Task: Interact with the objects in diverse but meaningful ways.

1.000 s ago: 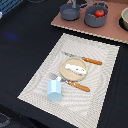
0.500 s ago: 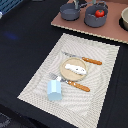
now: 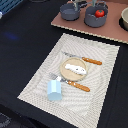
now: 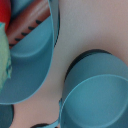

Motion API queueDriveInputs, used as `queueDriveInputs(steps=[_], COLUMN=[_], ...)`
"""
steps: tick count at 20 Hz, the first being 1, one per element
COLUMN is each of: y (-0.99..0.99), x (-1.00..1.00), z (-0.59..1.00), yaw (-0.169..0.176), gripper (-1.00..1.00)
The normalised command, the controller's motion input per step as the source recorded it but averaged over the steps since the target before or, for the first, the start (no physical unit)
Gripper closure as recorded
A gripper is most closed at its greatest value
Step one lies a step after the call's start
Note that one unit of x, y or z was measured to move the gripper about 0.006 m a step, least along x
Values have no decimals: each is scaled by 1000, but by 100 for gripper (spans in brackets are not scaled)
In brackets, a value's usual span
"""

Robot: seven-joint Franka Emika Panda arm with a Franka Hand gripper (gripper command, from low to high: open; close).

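Toy kitchen set laid out on a dark bench (image 3: 20,45), with two grey pots (image 3: 70,11) on a tan board (image 3: 90,27) at the far edge.

A small red tomato (image 3: 100,13) sits in one pot; on the pale placemat (image 3: 105,70) a white flat piece (image 3: 75,68) lies on a round wooden plate (image 3: 67,73), between a knife (image 3: 85,60) and a fork (image 3: 70,82). A pale blue cup (image 3: 54,90) stands just beside the fork. The wrist view looks closely down into the pots; the arm's fingers are part open.

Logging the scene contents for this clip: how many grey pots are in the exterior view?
2. One grey pot sits on the tan board toward the exterior view's left; the other grey pot, holding a small red tomato, is beside it. Others could lie outside the frame.
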Motion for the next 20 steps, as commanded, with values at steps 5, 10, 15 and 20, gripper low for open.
queueDriveInputs(steps=[5,10,15,20], y=[361,241,29,66], x=[98,75,313,466], z=[-167,-149,-34,-5], yaw=[3,0,-8,-29], gripper=[-100,-100,-100,-100])
